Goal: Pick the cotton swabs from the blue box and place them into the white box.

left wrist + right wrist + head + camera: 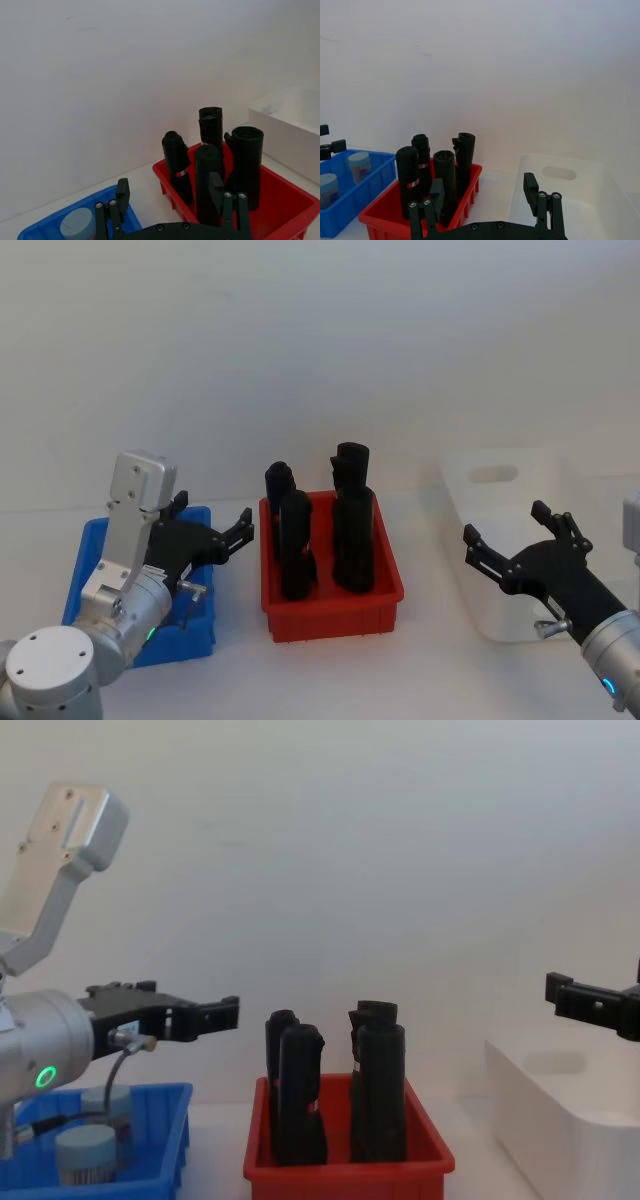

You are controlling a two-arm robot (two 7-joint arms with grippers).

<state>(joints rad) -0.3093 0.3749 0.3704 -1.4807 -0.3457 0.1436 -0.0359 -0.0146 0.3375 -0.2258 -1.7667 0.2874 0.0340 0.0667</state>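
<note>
Light falls bright, soft and even across every view. The white wall point(320, 340) and the table point(430, 670) wash into each other, and the white box point(500, 540) nearly melts into them in the head view. Its near side turns pale grey in the chest view. Shadows are faint and soft-edged, with a thin one along the red bin point(330, 625). The black cylinders point(352, 530) read almost as silhouettes. A green lamp point(45, 1077) glows on the left arm point(50, 1030), and a blue lamp point(607, 685) on the right arm point(610, 645).

Silver-grey rounded arm links end in matte black forked grippers with small screws. Behind the left gripper point(212, 518) sit a green ring light point(45, 1077), a thin grey cable point(118, 1070) and a boxy silver bracket point(140, 490). Behind the right gripper point(505, 523) is a blue light point(607, 685).
</note>
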